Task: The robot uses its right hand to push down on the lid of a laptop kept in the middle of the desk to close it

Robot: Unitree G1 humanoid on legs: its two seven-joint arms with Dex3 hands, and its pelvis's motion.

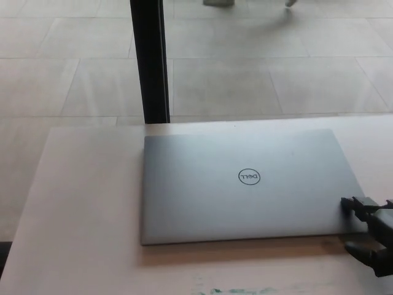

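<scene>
One laptop (249, 184) lies at frame centre on the desk (86, 203), lid flat down: closing step judged complete. Right hand (371, 230), lower right, fingers (359, 204) spread at the lid's corner, grasping nothing. Next move: retract clear.

Laptop (245, 184) mid-desk (80, 203) — right hand (373, 236) beside it

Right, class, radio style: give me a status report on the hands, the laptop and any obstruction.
Right hand at laptop's near right corner, fingers apart, holding nothing. Left hand not in view. Laptop lid flat shut on desk. Nothing on the lid.
</scene>
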